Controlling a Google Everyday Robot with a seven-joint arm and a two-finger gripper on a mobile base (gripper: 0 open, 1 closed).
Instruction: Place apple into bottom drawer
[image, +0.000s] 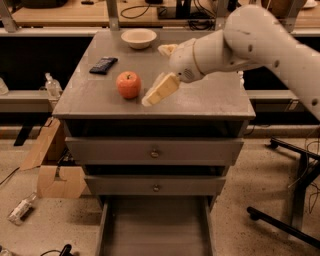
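Note:
The red-orange apple (128, 84) stands on the grey cabinet top (210, 97), left of centre. My gripper (153, 76) is just right of the apple, low over the top, and open. One beige finger (160, 91) slants down almost to the apple's right side; the other (167, 49) is further back. It holds nothing. The bottom drawer (155, 225) is pulled out below, its flat grey floor bare.
A beige bowl (139, 37) stands at the back of the top. A dark flat object (103, 64) lies back left of the apple. The two upper drawers (155, 151) are closed. A cardboard box (52, 170) and a bottle (21, 208) are on the floor at left; a chair base (295, 200) is at right.

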